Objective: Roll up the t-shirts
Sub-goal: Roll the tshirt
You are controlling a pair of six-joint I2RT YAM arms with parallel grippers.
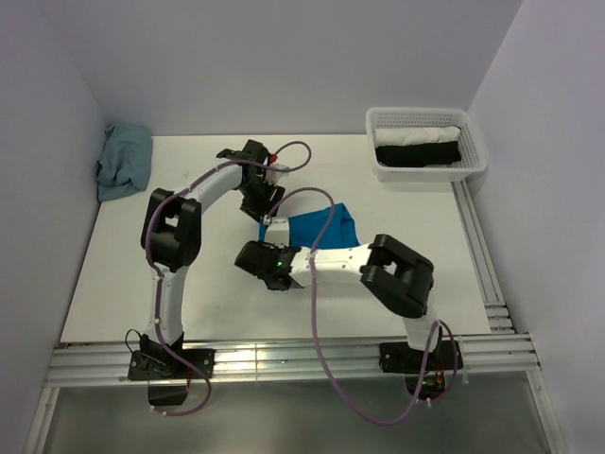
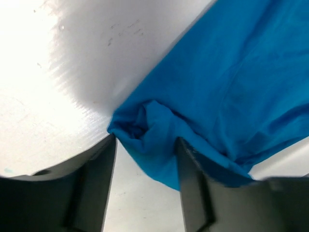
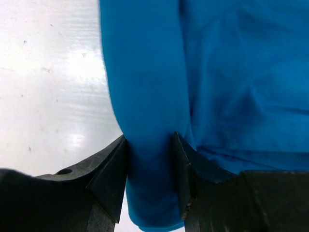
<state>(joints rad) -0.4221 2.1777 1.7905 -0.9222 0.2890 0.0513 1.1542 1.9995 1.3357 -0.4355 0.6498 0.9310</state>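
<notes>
Left fingers (image 2: 96,183) stood half open astride the bunched end of the shirt (image 1: 340,227), right fingers (image 3: 108,179) pinched its rolled edge on the surface (image 1: 416,246); mid-roll, both likely needed to turn it onward together.

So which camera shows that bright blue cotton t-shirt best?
The right wrist view: the bright blue cotton t-shirt fills it, one fold inside the right gripper. The left wrist shows a bunched corner; the top view, just a small, partly hidden patch.
</notes>
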